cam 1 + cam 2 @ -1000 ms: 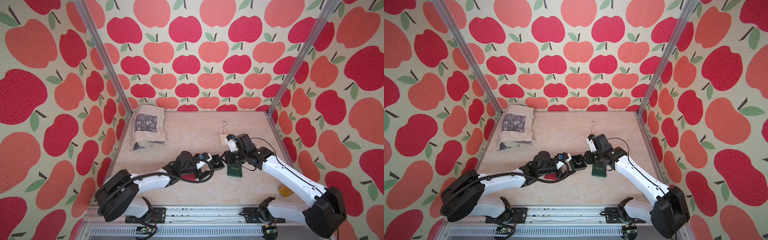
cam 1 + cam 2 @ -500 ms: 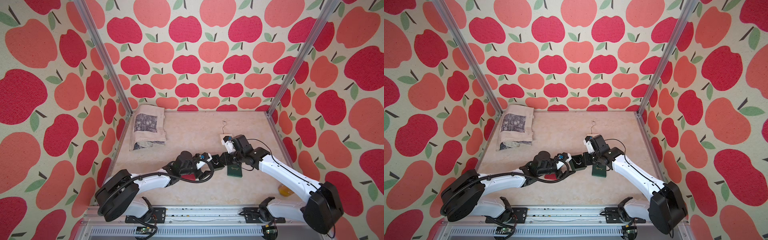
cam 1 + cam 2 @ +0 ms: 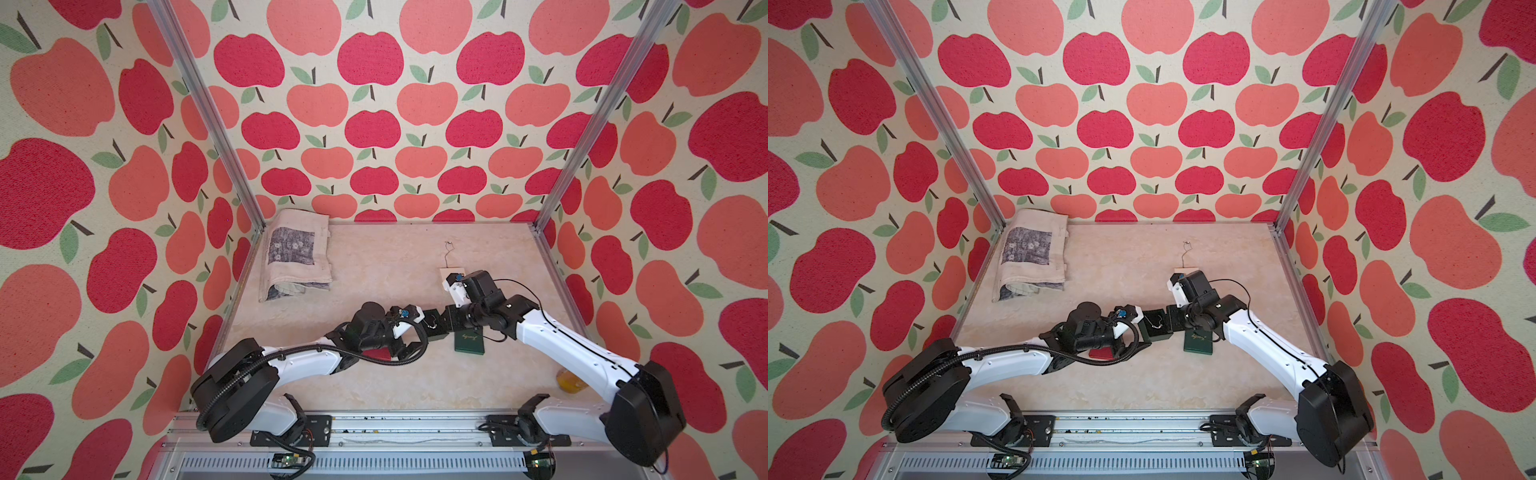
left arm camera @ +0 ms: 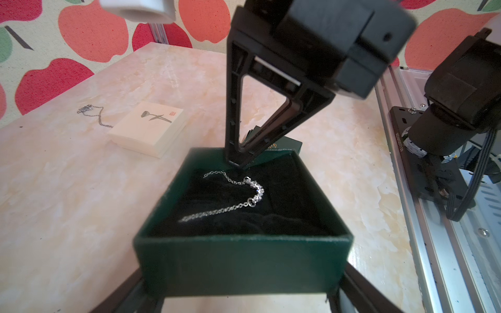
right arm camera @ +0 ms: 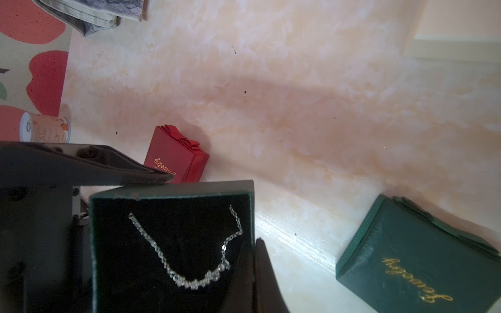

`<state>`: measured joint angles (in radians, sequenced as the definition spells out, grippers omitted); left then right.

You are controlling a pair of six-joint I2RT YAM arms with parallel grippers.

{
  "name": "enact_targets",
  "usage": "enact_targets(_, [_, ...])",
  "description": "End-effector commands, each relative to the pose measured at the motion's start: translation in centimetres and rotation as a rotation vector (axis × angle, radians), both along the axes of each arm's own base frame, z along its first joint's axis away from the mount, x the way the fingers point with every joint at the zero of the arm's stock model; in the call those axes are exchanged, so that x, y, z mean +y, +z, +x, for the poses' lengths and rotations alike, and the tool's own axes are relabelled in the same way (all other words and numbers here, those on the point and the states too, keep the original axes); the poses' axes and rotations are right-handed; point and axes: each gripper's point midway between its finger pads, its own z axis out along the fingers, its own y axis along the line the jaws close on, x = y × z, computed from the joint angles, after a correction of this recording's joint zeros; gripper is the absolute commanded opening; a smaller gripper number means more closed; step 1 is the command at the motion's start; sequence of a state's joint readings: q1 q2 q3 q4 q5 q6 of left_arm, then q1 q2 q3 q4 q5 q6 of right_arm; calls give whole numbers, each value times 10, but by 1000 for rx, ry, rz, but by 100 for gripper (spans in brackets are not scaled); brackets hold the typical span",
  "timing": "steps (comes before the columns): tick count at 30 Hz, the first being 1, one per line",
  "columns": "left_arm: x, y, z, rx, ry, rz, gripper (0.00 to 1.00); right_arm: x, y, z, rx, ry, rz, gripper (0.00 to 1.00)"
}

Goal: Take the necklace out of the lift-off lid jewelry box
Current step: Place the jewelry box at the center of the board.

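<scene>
The green box [image 4: 238, 257] is held open above the bench [image 4: 67, 203] by the left tool, near its front middle in both top views, and the necklace [image 4: 256, 189] lies inside on the black lining. The chain is draped in a loose curve with its sparkly cluster toward the near side. The lid [image 5: 414, 260], with gold script and a bow, lies flat on the bench below the level of the box on the right arm's side, apart from it.

The left tool [image 4: 241, 287] reaches in well above the bench, its fingers spread wide astride the box, one along each side wall. They press the walls and hold the box up.

The right tool [image 4: 237, 161] comes down steeply from the other side. Its fingers are closed tip to tip, the tips at the box's far rim and just beside the near end of the chain. The rest of the chain rests slack on the lining.

Behind the left tool sits a red box [image 5: 176, 160], shut. Farther back lie a cream box [image 4: 149, 130] and a second chain [image 4: 92, 113] just beyond it. A folded cloth [image 3: 297, 253] rests in the far left corner.
</scene>
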<state>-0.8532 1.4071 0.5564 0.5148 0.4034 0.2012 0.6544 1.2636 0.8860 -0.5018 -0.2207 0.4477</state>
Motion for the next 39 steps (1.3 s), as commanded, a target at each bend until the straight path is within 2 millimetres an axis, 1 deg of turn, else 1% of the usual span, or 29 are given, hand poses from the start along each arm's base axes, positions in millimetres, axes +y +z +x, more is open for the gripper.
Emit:
enact_targets(1, [-5, 8, 6, -10, 10, -23, 95, 1, 4, -2, -3, 12, -3, 0])
enact_targets(3, [-5, 7, 8, -12, 17, -23, 98, -2, 5, -1, -14, 2, -15, 0])
enact_targets(7, [-3, 3, 9, 0, 32, -12, 99, -11, 6, 4, -44, -29, -58, 0])
enact_targets(12, [8, -6, 10, 30, 95, 1, 99, -28, -6, 14, -98, -103, -191, 0])
enact_targets(14, [15, -7, 12, 36, 135, 4, 100, -34, -16, 18, -122, -144, -258, 0])
enact_targets(16, [22, -6, 13, 34, 165, 5, 99, -36, -29, 20, -107, -183, -280, 0])
enact_targets(23, [38, 4, 13, 13, 229, 5, 100, -28, -68, 27, -72, -284, -268, 0])
enact_targets(29, [45, 4, 10, 15, 244, 2, 100, -22, -93, 29, -53, -324, -311, 0])
enact_targets(31, [46, 4, 9, 15, 244, 1, 100, -22, -98, 29, -44, -329, -321, 2])
enact_targets(33, [46, 4, 8, 14, 242, 0, 100, -19, -98, 29, -45, -321, -324, 6])
enact_targets(34, [46, 5, 8, 14, 240, -4, 100, -16, -97, 28, -55, -307, -320, 11])
enact_targets(35, [46, 5, 6, 13, 231, -9, 100, -14, -93, 29, -75, -295, -318, 18])
enact_targets(38, [46, 8, 3, 4, 217, -27, 100, -9, -77, 28, -123, -250, -312, 23])
enact_targets(39, [46, 7, 3, 7, 217, -27, 100, -10, -72, 28, -137, -244, -317, 24])
